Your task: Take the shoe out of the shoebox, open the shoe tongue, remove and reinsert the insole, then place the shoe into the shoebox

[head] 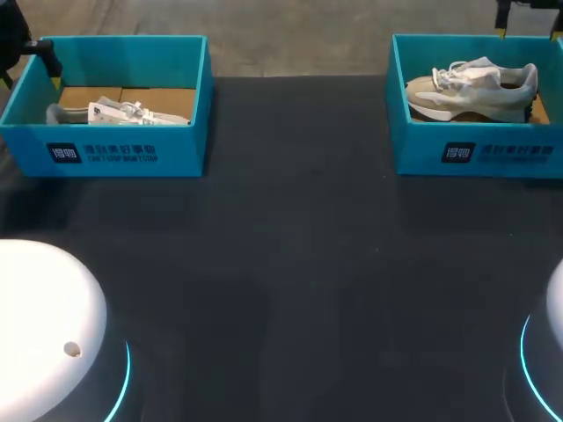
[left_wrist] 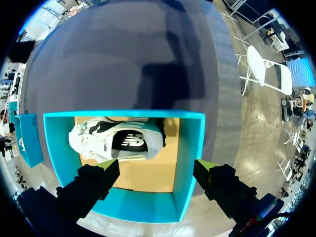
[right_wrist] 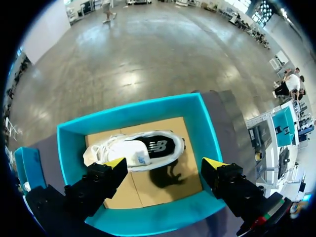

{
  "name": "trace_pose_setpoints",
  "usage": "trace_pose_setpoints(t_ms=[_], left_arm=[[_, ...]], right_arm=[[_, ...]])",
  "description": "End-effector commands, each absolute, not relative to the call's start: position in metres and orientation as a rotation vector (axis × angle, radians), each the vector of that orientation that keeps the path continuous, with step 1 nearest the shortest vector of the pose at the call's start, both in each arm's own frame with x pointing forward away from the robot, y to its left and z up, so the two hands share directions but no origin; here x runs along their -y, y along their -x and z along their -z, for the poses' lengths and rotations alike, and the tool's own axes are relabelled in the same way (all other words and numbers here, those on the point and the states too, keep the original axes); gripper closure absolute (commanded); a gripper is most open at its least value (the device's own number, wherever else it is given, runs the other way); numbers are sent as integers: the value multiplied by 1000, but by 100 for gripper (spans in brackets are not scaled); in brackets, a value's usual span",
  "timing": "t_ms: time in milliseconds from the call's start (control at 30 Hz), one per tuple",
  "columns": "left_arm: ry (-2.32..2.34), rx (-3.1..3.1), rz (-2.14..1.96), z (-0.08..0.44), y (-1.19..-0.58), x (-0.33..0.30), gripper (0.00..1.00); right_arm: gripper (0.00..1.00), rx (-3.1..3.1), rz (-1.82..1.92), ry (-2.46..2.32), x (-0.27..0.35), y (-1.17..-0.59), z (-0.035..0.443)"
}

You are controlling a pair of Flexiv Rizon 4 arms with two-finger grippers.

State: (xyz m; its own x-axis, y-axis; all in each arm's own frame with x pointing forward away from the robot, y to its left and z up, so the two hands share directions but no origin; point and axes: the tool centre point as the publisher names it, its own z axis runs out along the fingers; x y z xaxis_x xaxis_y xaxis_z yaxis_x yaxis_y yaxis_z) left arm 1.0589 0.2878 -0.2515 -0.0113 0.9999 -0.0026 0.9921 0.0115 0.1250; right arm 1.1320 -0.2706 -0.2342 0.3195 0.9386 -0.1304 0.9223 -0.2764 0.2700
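The left shoebox [head: 185,149] and right shoebox [head: 422,145] each carry white print [head: 104,154].

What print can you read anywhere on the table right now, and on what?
Left box, front: a logo square and two lines of print, too blurred to read.
Right box, front: the same print, too blurred to read.
Left shoe, side: a logo mark, no legible words.
Right shoe, side: the same.
No other print.

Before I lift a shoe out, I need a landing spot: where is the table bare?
The table is bare between the left shoebox and the right shoebox, and across the stretch in front of them. It is crowded only inside the boxes, where the left shoe and right shoe lie.
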Motion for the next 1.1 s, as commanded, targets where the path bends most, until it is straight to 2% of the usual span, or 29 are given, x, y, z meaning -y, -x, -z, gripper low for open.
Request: trace_pose_setpoints(t_ms=[33,633,1100], left_arm=[[-2143,-2167,-135,252,-1059,-288,0],[-2143,-2167,-135,252,-1059,-288,0],[-2143,-2167,-135,252,-1059,-288,0]], right_arm=[[0,-1687,-88,-2291,283,-1133,255],[0,-1686,48,-2398,311,-1157,340],[0,-1677,131,-2442,330,-1161,379]])
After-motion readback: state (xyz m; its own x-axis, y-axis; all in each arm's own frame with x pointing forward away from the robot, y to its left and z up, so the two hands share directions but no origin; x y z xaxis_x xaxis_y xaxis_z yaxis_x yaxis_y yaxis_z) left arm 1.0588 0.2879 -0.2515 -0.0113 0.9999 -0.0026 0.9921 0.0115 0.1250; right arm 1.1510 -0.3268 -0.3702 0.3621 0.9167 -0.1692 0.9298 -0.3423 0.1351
